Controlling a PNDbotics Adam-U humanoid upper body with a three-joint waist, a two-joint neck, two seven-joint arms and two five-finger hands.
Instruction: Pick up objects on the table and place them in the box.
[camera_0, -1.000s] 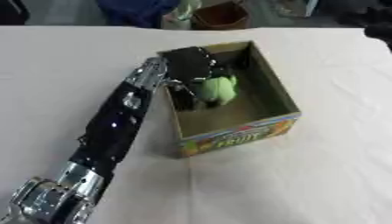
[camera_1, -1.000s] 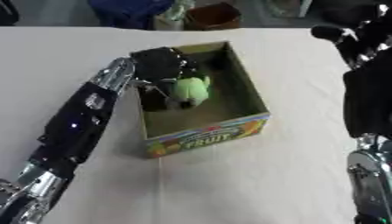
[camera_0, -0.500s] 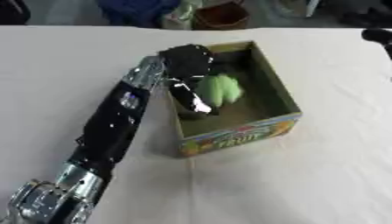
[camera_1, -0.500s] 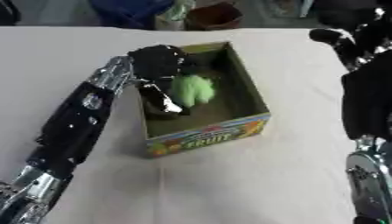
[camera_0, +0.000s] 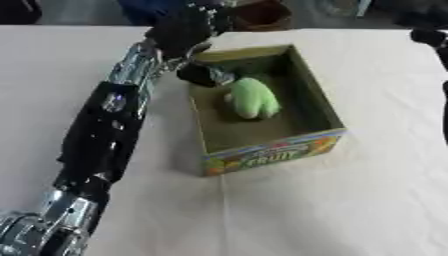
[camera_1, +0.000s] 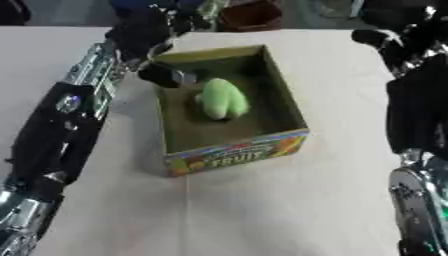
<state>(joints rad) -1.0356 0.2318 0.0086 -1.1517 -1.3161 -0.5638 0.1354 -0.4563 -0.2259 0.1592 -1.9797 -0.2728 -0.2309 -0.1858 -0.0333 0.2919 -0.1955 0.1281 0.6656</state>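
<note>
A cardboard box (camera_0: 318, 106) with a "FRUIT" label on its front stands in the middle of the table. A pale green soft object (camera_0: 254, 98) lies on the box floor, touching nothing but the box. My left arm runs up from the lower left. My left hand (camera_0: 182, 31) hovers above the box's far left corner, open, with dark fingers (camera_0: 203, 75) hanging over the left wall. The hand holds nothing. My right hand (camera_1: 395, 41) shows at the upper right edge of the right eye view, open and away from the box.
The table (camera_0: 332, 210) is covered with a white cloth. Beyond its far edge stand a brown container (camera_0: 259, 12) and something blue (camera_0: 149, 7). My right forearm (camera_1: 422, 110) fills the right edge of the right eye view.
My left hand let go of the green object, rose out of the box and drew back toward the far left corner. The object now lies on the box floor. The right hand barely moved.
</note>
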